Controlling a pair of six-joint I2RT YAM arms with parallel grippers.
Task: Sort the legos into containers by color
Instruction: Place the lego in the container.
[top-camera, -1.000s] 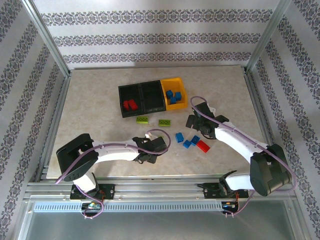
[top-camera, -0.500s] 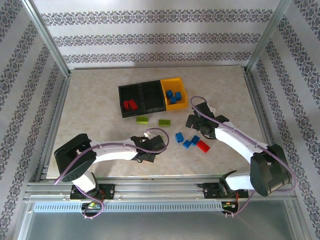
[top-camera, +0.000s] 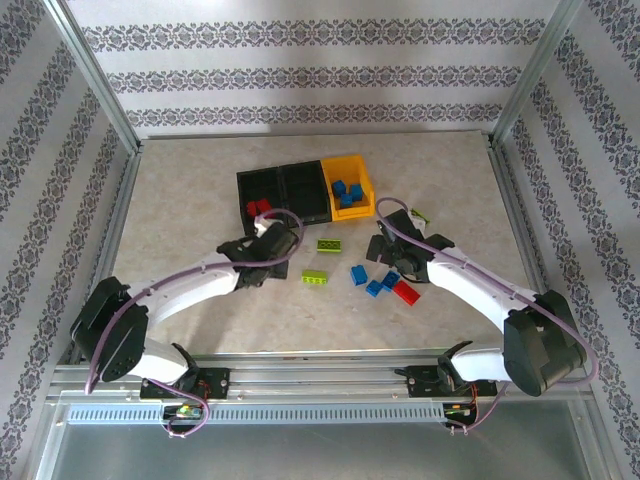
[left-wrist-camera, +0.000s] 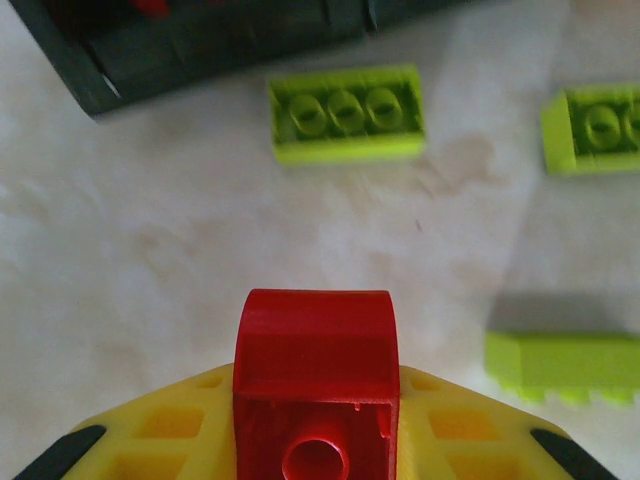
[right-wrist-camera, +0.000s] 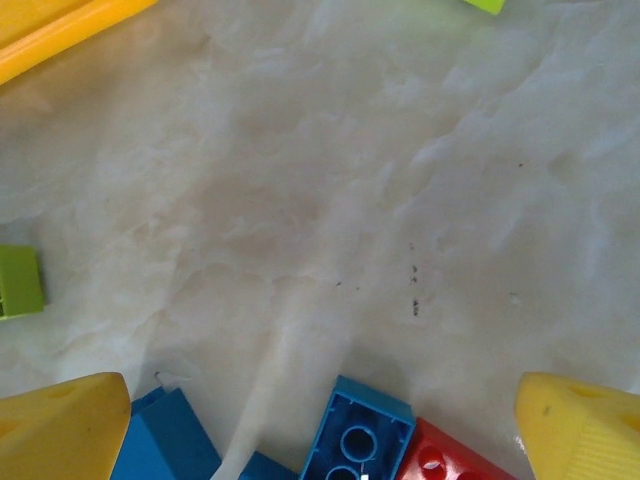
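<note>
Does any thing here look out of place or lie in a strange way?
One lime green plastic brick near the black plastic bin lies upside down, hollow underside up; so does a blue plastic brick beside a red brick.

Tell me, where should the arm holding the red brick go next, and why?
Probably forward a little, until the left gripper hangs over the left black bin, and then let go. It is shut on a red brick, that bin already holds red bricks, and the gripper sits just short of the bin's near wall.
</note>
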